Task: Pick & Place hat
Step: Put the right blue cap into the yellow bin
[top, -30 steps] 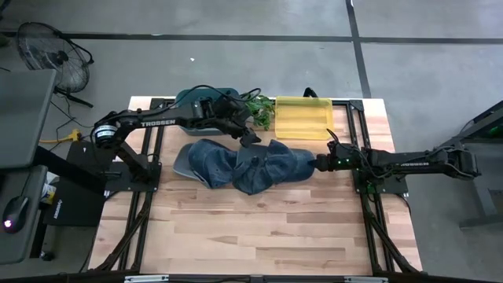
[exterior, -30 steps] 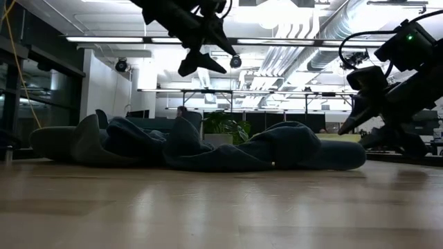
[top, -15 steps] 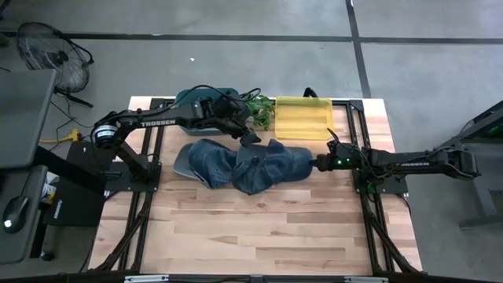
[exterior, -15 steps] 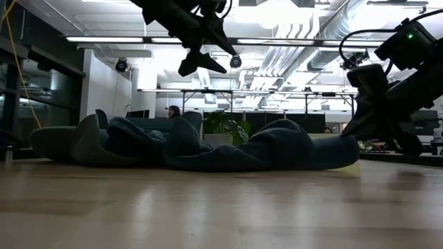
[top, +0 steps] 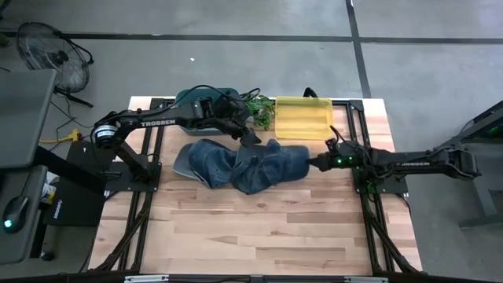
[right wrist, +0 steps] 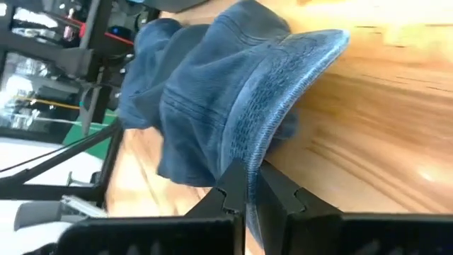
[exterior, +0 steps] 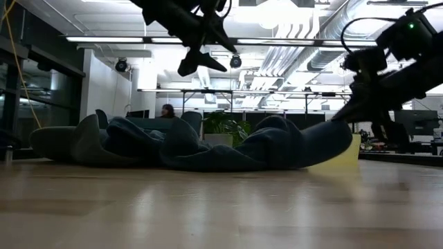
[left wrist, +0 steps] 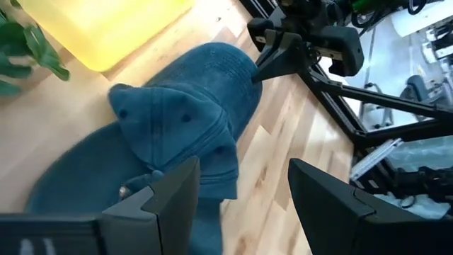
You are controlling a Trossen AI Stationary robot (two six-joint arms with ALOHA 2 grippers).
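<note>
A heap of blue denim hats lies on the wooden table, its left part resting flat. My right gripper is at the heap's right end, shut on the brim of the rightmost hat. That end is raised in the low view. My left gripper hangs open above the heap's far side, touching nothing; in the left wrist view its fingers stand apart over the hats. My right gripper pinches the rightmost hat's stitched brim edge between its two fingers. The fingers come nearly level from the table's right side. The brim end is lifted off the table, and the rest of the hat lies on the heap.
A yellow tray stands at the far edge, just behind the held hat. A green plant and a teal object stand to its left. The near half of the table is bare wood.
My right gripper has shut on the rightmost hat's brim and risen a little, drawing toward the heap. The hat's right end has lifted off the table and bunched leftward; the rest of the heap has stayed put.
</note>
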